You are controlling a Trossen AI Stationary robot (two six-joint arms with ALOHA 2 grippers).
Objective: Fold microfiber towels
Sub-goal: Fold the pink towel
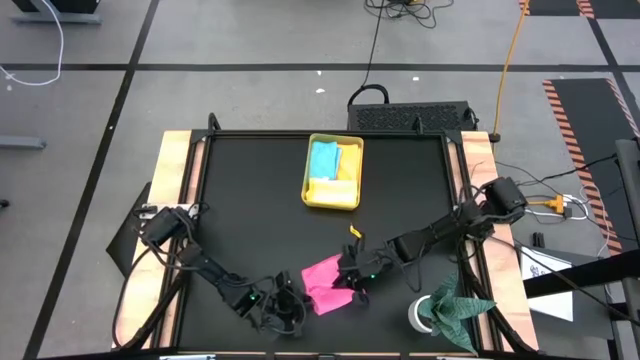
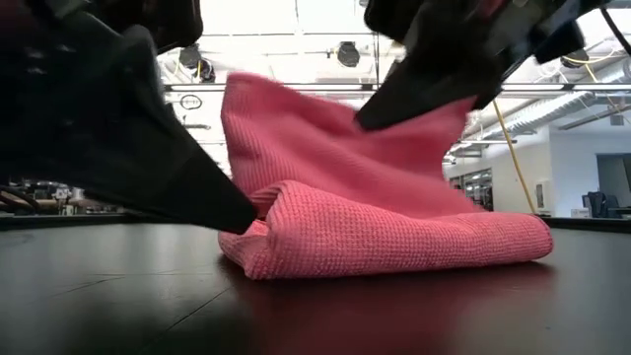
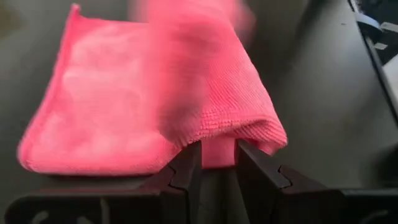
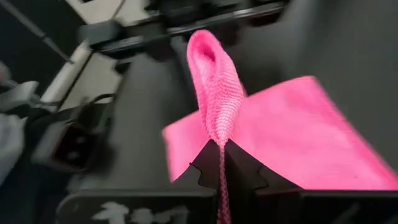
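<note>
1. A black bench (image 1: 250, 200) stands on a grey floor, with a yellow tray (image 1: 333, 199) near its far edge holding folded blue and yellow cloths.
2. The pink towel (image 1: 325, 283) lies at the near edge, partly doubled over.
3. The left hand (image 3: 214, 158) is at the towel's folded edge low on the bench, its fingers apart with a clear gap between them.
4. The right hand (image 4: 221, 155) is clamped tight on a raised corner.
5. Judged mid-fold: next, carry the lifted corner across and lay it squarely on the opposite edge.
</note>
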